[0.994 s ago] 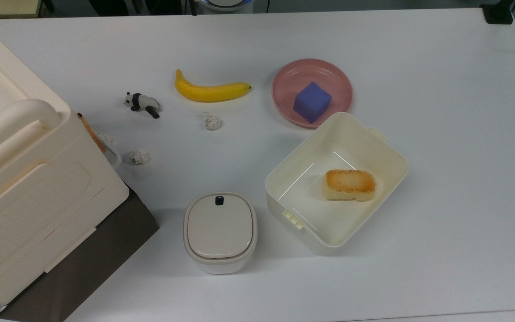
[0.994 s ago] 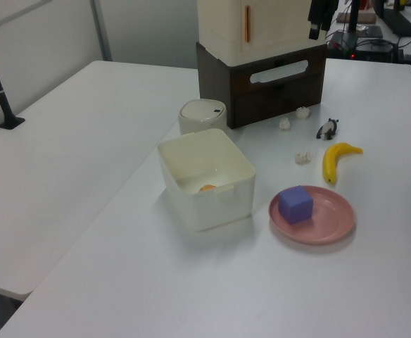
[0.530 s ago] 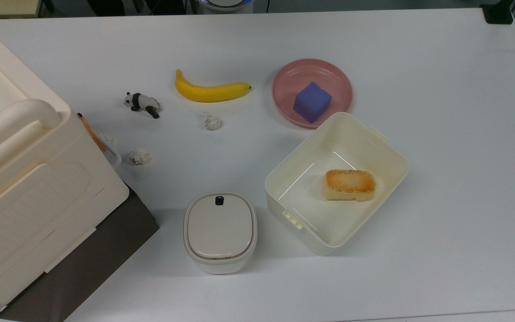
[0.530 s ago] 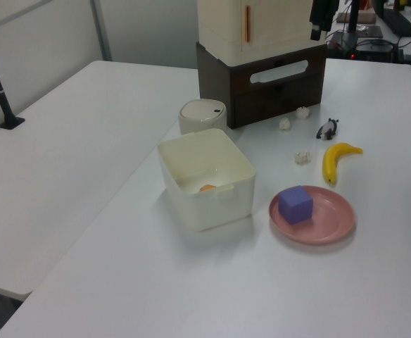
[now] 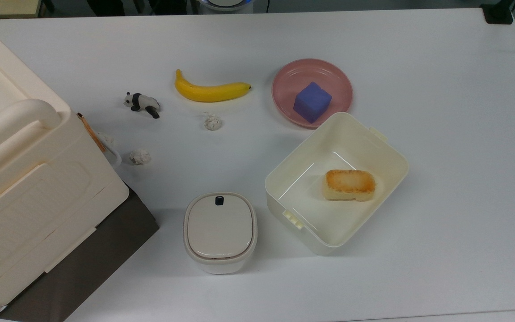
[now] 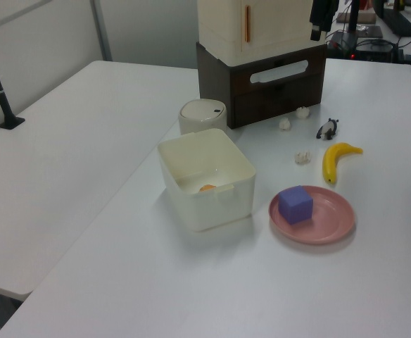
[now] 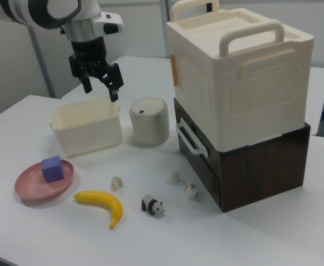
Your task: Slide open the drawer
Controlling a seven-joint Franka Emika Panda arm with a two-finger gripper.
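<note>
The drawer [image 7: 200,162] is a dark brown front panel with a white loop handle [image 7: 188,138]. It sits flush in the brown cabinet under the large cream box [image 7: 239,72]. The left view shows the same drawer [image 6: 276,83] and its handle [image 6: 279,72] facing the table. My gripper [image 7: 101,93] hangs open and empty high above the table. In the right view it is well to the left of the drawer, in front of the cream open container [image 7: 84,130]. In the left view the gripper [image 6: 319,28] shows at the top edge, beside the cream box. The top view does not show it.
A lidded canister [image 5: 220,231] stands beside the cabinet. The cream container [image 5: 373,147] holds a bread piece [image 5: 349,184]. A pink plate [image 5: 284,80] carries a purple cube [image 5: 312,102]. A banana [image 5: 210,91], a toy panda [image 5: 141,103] and paper balls [image 5: 213,121] lie before the drawer.
In the left view the gripper has stayed in place near the top edge. Nothing on the table has moved.
</note>
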